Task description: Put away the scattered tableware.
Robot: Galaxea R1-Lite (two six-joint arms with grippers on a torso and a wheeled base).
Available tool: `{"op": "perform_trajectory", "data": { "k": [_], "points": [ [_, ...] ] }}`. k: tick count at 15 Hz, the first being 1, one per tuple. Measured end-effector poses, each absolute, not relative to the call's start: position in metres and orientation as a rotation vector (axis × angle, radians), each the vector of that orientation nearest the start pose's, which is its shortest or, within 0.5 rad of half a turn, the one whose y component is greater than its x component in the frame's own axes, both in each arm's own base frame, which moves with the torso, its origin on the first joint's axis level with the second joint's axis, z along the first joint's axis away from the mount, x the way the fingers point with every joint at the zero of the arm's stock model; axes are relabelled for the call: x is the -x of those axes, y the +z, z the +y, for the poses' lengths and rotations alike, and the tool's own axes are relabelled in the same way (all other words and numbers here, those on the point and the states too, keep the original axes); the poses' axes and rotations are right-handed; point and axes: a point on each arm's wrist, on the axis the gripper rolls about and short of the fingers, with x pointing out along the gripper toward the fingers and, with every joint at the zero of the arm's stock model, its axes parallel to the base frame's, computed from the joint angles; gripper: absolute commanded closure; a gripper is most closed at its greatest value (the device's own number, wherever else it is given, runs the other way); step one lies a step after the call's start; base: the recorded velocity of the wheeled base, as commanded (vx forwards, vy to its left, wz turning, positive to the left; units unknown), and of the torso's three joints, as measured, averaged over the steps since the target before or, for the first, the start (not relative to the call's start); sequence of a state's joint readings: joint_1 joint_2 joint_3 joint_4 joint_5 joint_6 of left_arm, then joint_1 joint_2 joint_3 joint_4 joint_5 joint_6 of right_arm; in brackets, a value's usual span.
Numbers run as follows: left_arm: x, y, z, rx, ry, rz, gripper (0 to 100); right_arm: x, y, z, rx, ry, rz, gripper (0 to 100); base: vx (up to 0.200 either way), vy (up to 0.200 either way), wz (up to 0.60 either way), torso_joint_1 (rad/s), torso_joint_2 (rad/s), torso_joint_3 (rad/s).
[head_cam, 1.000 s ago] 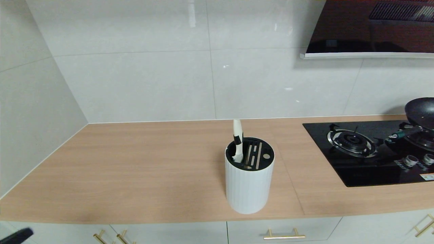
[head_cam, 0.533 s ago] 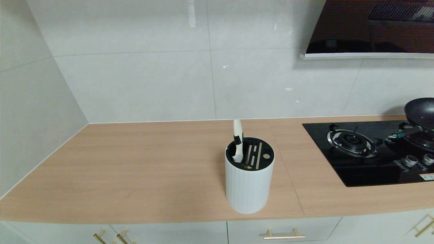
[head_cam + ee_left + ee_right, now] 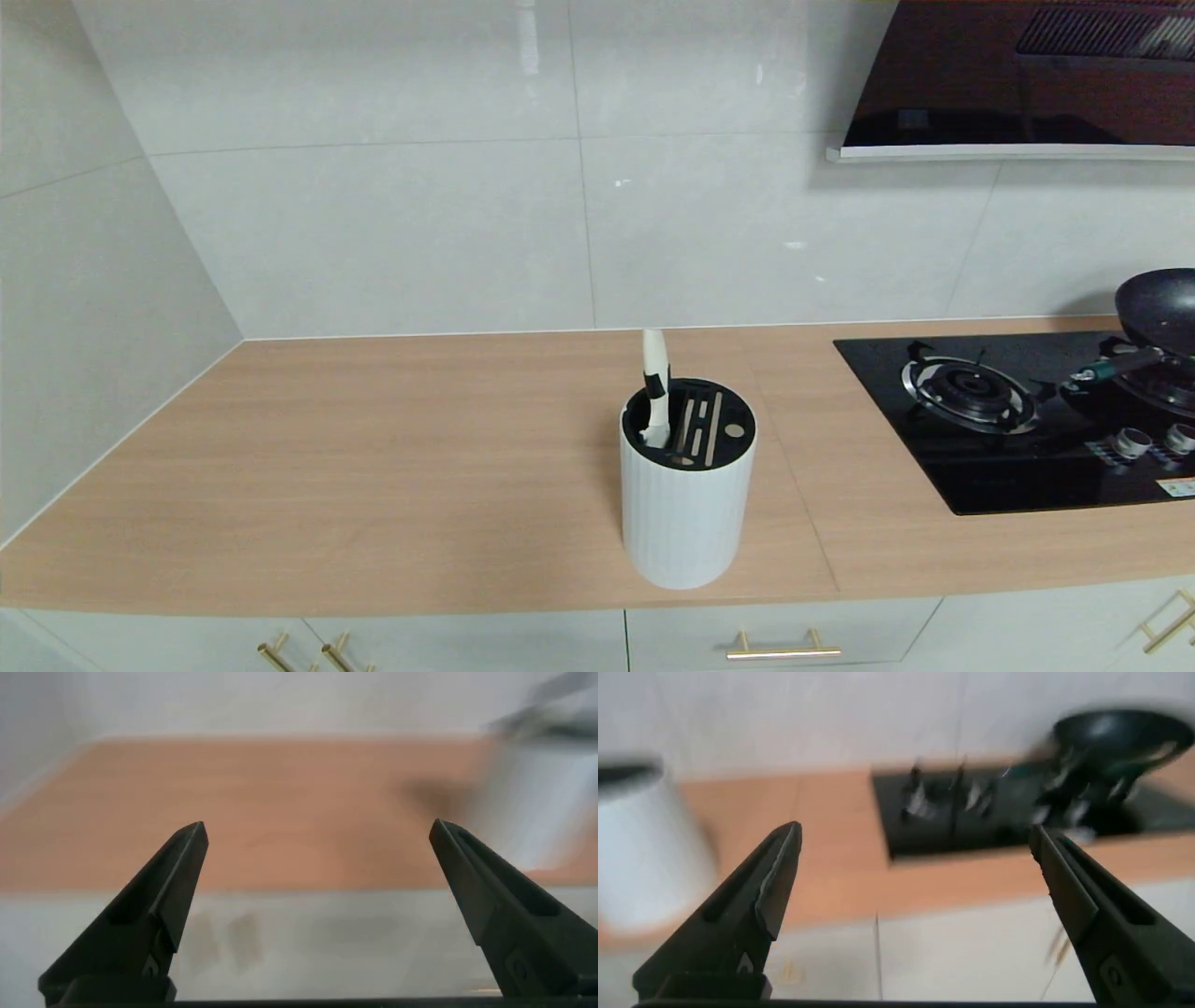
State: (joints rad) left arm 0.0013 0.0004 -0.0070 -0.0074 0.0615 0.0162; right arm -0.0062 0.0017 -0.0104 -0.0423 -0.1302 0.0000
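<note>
A white ribbed cylindrical holder (image 3: 686, 504) with a black slotted top stands near the front edge of the light wooden counter (image 3: 373, 467). A white-handled utensil with a black band (image 3: 655, 383) stands upright in a slot on the top's left side. To the right lies a black glass gas hob (image 3: 1018, 448), with a small label (image 3: 1178, 486) too small to read. The left tool (image 3: 317, 831) and the right tool (image 3: 914, 831) are both spread wide and hold nothing.
</note>
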Motion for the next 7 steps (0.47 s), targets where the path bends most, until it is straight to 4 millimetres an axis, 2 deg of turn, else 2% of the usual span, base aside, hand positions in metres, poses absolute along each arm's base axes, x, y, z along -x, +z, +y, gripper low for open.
{"op": "perform_trajectory", "data": {
  "k": [4,7],
  "points": [
    [0.023,0.0756,0.001,0.006,0.048,-0.003,0,0.023,0.0767,-0.0008,0.052,-0.046,-0.004,0,0.0,0.0,0.0,0.0,0.0,0.0],
    [0.023,0.0756,0.001,0.006,0.048,-0.004,0,0.023,0.0762,-0.0007,0.029,-0.037,-0.003,0,0.0,0.0,0.0,0.0,0.0,0.0]
  ]
}}
